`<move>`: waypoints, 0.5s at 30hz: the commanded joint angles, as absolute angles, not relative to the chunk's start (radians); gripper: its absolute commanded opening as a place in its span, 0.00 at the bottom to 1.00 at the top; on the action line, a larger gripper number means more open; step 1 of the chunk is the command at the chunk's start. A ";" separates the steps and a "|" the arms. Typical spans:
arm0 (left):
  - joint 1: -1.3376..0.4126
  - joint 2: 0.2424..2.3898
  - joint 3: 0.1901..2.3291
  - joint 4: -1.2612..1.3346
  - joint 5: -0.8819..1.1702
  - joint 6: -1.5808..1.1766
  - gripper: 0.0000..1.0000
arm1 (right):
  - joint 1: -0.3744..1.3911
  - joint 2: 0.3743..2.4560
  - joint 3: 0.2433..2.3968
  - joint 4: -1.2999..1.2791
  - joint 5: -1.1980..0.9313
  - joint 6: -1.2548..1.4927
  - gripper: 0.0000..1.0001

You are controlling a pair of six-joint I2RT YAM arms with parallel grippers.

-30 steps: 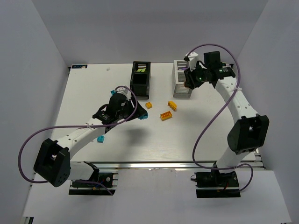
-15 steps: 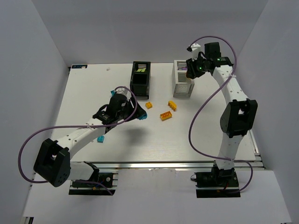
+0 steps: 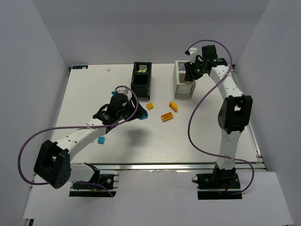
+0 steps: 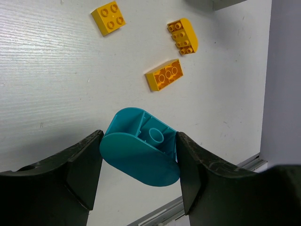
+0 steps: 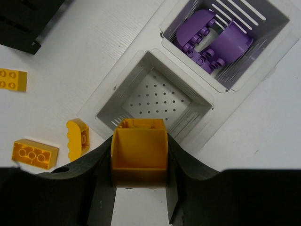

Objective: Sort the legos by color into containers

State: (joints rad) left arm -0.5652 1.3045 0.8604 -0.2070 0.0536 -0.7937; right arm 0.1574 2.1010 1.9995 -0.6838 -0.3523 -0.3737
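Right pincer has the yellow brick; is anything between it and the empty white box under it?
Nothing visible. The right pincer holds the yellow brick above a corner of the empty white box, whose perforated floor is bare. The purple bricks lie in the neighbouring white box, off to the side.

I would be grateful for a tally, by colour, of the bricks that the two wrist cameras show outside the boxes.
Orange: 4, three loose bricks on the table, one orange brick in the right gripper.
Teal: 1, the teal brick in the left gripper.
Total: 5.
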 commanded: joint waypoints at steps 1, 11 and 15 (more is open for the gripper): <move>-0.569 1.284 0.907 -0.209 0.035 -0.787 0.00 | 0.160 2.089 2.037 -0.675 -0.388 -0.380 0.35; -0.569 1.304 0.957 -0.215 0.048 -0.775 0.00 | 0.161 2.068 2.023 -0.650 -0.368 -0.388 0.86; -0.569 1.304 0.968 -0.212 0.051 -0.773 0.00 | 0.158 2.002 1.999 -0.597 -0.364 -0.403 0.89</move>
State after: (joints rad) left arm -0.5652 1.3052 0.9272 -0.2127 0.0513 -0.7868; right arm 0.1574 2.0983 1.9984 -0.6701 -0.3653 -0.3794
